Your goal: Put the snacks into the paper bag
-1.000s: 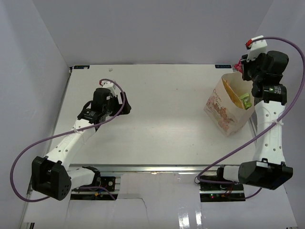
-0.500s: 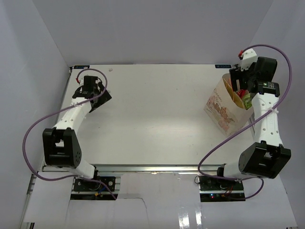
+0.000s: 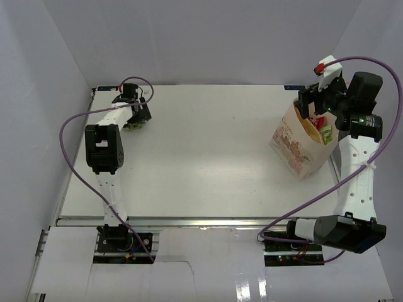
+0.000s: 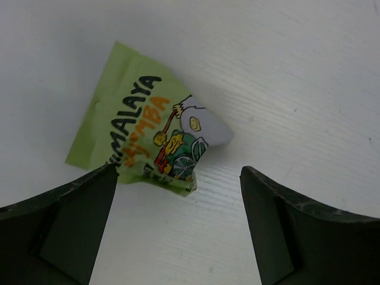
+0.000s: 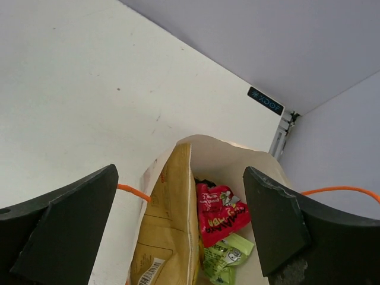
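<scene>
The left tool (image 3: 133, 119) hangs with its fingers wide apart over a light green packet (image 4: 148, 135), which lies flat on the surface (image 3: 208, 145) at the far left corner. The right tool (image 5: 179, 178), also spread apart and empty, is above the paper bag (image 3: 293, 148) at the far right. Inside the bag are a chip bag (image 5: 169, 225), a pink-red wrapper (image 5: 221, 218) and a second green packet (image 5: 225, 254).

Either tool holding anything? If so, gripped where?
Nothing held. Left tool is open above the green packet; right tool is open over the paper bag, empty.
</scene>
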Available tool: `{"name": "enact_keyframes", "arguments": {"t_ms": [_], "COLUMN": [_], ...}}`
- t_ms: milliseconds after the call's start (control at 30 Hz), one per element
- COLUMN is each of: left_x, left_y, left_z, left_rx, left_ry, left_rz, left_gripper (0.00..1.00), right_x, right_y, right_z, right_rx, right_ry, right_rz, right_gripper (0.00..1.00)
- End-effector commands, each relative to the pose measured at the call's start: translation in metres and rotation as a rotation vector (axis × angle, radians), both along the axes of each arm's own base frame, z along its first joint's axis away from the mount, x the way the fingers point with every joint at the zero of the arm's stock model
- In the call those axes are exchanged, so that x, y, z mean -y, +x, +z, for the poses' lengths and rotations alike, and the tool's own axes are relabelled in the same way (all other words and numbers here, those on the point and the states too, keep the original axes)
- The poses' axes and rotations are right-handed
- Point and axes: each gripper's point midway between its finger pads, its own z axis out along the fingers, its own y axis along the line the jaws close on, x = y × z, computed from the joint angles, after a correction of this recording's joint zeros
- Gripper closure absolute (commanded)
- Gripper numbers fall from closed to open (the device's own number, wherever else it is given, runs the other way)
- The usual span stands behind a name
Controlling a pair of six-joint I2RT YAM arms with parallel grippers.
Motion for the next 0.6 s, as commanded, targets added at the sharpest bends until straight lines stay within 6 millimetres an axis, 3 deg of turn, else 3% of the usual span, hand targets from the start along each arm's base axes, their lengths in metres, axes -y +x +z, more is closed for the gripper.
{"name": "enact_keyframes", "arguments": {"t_ms": [0,133,233,367,400,433,567], "left_x": [0.007,-0.003,-0.006,-0.004,-0.004,-0.003,0.006], "left_y": [0.02,0.023,0.021,0.01,0.009,0.008,0.004], "left_z": [0.019,-0.006,-0.018,-0.038,-0.039,-0.038,-0.033], "left_rx": [0.048,0.004,-0.02,-0.065,-0.068,-0.068,-0.062], "left_ry": [0.009,0.06,0.072,0.062,0.059,0.058,0.021], "left_rz": [-0.111,-0.079,-0.076,-0.082,-0.084,-0.085,-0.128], "left_gripper": [0.05,0.08,0.22,0.47,0.65,0.72,0.88], "right_x": [-0.012,-0.014,-0.018,-0.027,-0.028,-0.031,-0.047], "right_y": [-0.002,0.001,0.002,-0.001,-0.001,-0.002,-0.011], "right_z": [-0.009,-0.007,-0.006,-0.006,-0.005,-0.003,0.013], "right_rx": [-0.04,-0.041,-0.043,-0.054,-0.053,-0.049,-0.014], "right_ry": [0.058,0.068,0.08,0.117,0.12,0.126,0.148], "right_rz": [0.058,0.072,0.092,0.135,0.143,0.162,0.259], "right_gripper": [0.08,0.08,0.09,0.1,0.1,0.1,0.11]}}
